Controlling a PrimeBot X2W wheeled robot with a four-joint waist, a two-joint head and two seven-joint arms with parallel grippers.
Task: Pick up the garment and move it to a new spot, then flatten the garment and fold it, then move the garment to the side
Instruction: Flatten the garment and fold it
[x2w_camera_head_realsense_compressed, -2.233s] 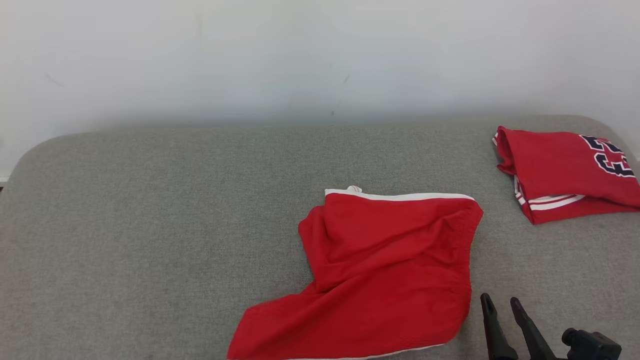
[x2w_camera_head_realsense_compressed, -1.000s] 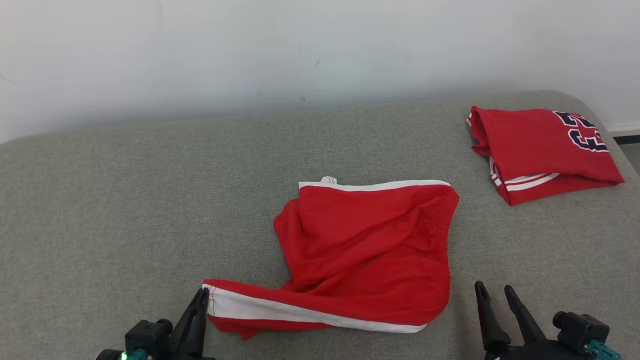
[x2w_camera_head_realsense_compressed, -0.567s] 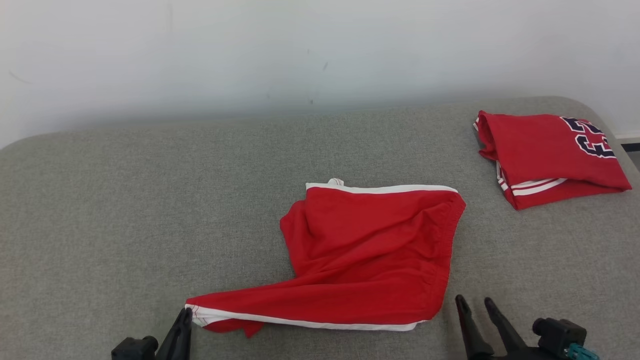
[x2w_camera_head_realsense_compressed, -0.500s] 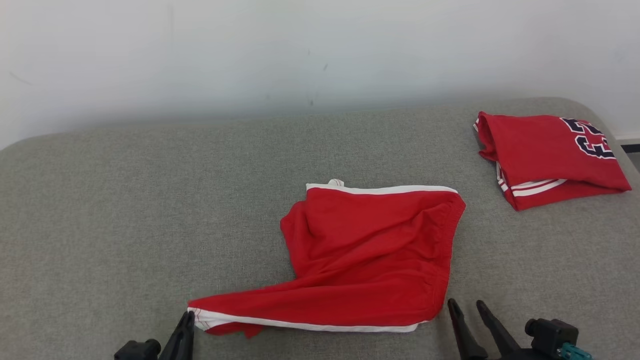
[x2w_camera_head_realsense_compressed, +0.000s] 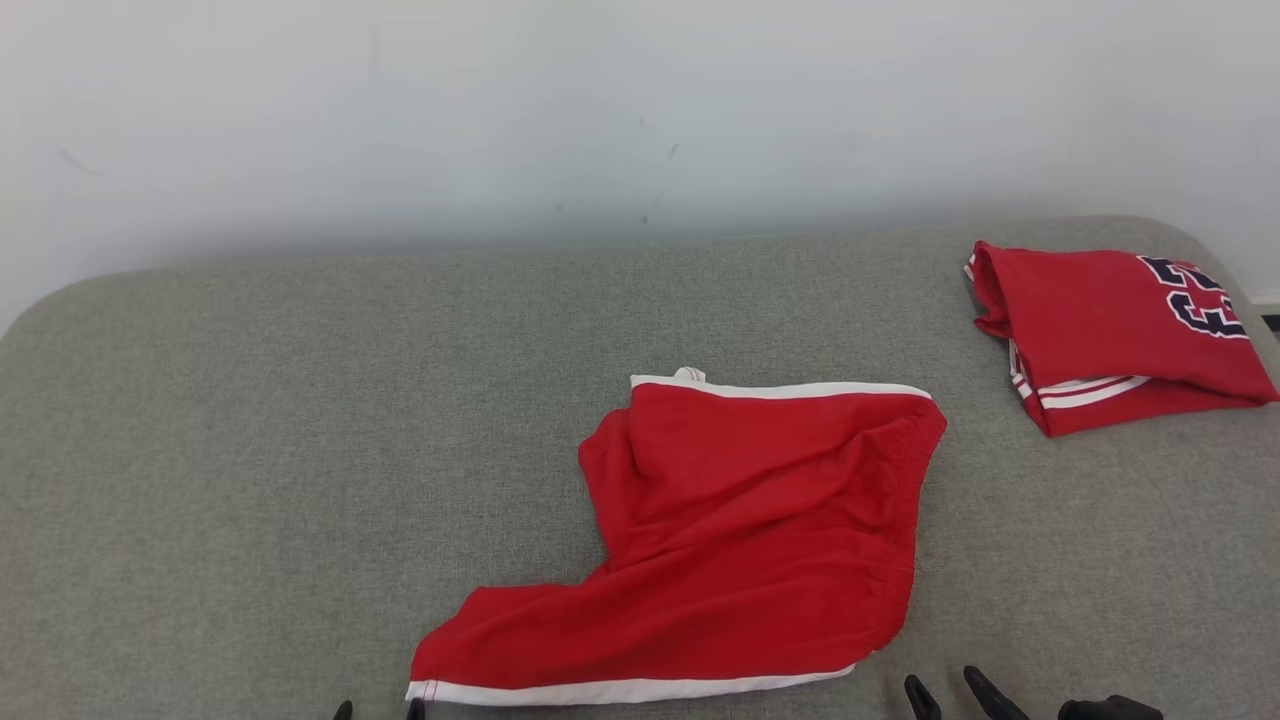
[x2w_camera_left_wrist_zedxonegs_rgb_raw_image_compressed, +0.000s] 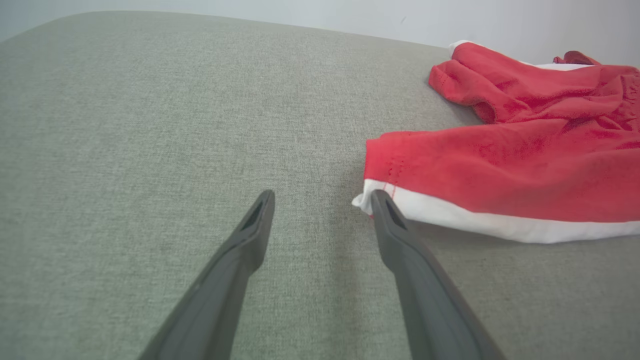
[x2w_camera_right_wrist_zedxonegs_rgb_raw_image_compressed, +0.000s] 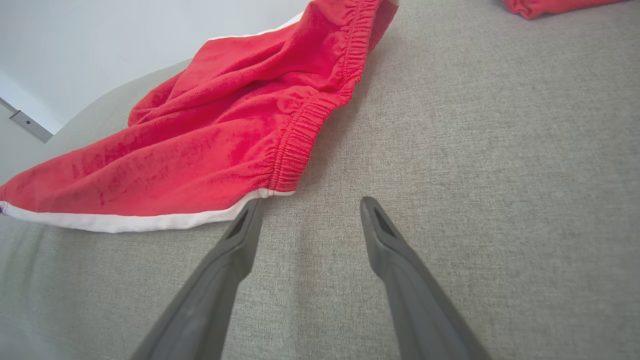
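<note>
While my left tool (x2w_camera_left_wrist_zedxonegs_rgb_raw_image_compressed: 322, 197) and right tool (x2w_camera_right_wrist_zedxonegs_rgb_raw_image_compressed: 307, 205) both stand open and empty, I see the red shorts (x2w_camera_head_realsense_compressed: 760, 530) lying rumpled mid-cushion (x2w_camera_head_realsense_compressed: 250, 420). The left tool sits at their white-trimmed hem corner, and the right tool is just beside the waistband corner. A folded red jersey (x2w_camera_head_realsense_compressed: 1110, 335) lies well apart, far right.
</note>
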